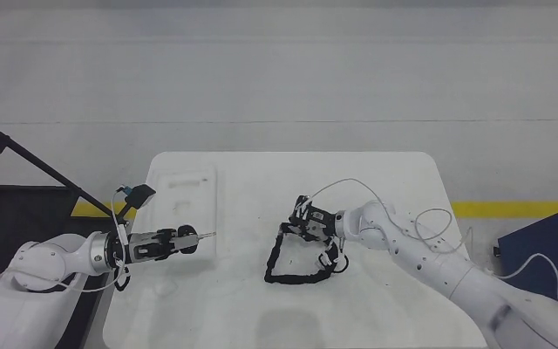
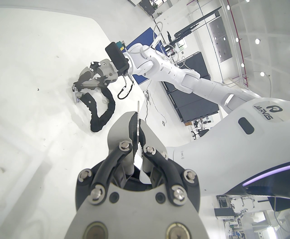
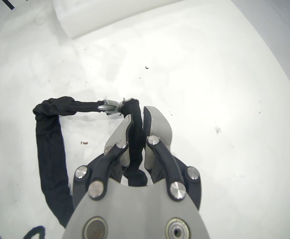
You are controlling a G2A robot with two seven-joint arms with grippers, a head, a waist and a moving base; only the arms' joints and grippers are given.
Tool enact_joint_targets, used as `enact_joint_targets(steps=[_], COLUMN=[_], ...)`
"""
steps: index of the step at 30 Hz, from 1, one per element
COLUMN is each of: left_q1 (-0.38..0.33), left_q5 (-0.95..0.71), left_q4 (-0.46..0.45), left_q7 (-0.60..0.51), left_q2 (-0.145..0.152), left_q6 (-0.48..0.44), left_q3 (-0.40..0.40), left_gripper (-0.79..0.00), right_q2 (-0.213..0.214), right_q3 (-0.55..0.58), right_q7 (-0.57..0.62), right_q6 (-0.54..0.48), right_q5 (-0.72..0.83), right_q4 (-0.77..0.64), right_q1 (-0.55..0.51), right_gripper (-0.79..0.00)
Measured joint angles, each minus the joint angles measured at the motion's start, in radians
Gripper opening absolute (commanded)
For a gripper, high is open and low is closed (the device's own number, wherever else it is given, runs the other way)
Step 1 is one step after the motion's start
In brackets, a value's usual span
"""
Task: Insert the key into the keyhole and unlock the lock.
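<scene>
A chain lock in a black fabric sleeve (image 1: 288,262) lies looped at the table's middle. Its small metal lock body (image 3: 111,106) joins the two sleeve ends. My right gripper (image 3: 138,113) is shut on the sleeve (image 3: 135,133) just beside the lock body, seen from above as the right gripper (image 1: 305,222) at the loop's far end. My left gripper (image 2: 137,122) is shut on a thin flat metal key (image 2: 138,113), blade pointing toward the lock (image 2: 77,96). From above, the left gripper (image 1: 187,238) hovers left of the loop, the key tip (image 1: 207,235) well apart from it.
A white rectangular tray (image 1: 183,205) sits at the table's left rear, near the left arm; its corner (image 3: 74,18) shows in the right wrist view. The white table (image 1: 392,183) has open surface behind and to the right of the lock.
</scene>
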Motion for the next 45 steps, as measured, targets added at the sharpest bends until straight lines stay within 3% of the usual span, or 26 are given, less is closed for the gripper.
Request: enact_joint_targets(steps=[13, 28, 34, 41, 45], left_q1=[0.000, 0.000, 0.000, 0.000, 0.000], left_q5=[0.000, 0.000, 0.000, 0.000, 0.000], left_q4=[0.000, 0.000, 0.000, 0.000, 0.000], left_q7=[0.000, 0.000, 0.000, 0.000, 0.000], left_q2=[0.000, 0.000, 0.000, 0.000, 0.000], left_q6=[0.000, 0.000, 0.000, 0.000, 0.000], left_q3=[0.000, 0.000, 0.000, 0.000, 0.000], left_gripper=[-0.785, -0.785, -0.785, -0.785, -0.785], right_q2=[0.011, -0.043, -0.063, -0.083, -0.092], right_q3=[0.069, 0.084, 0.089, 0.094, 0.097], right_q7=[0.143, 0.173, 0.181, 0.201, 0.207], right_q6=[0.024, 0.021, 0.011, -0.003, -0.009], right_q5=[-0.049, -0.105, -0.129, -0.160, -0.192], right_q4=[-0.054, 0.008, 0.032, 0.056, 0.062], right_q1=[-0.032, -0.031, -0.028, -0.025, -0.023], right_gripper=[0.000, 0.000, -0.397, -0.502, -0.745])
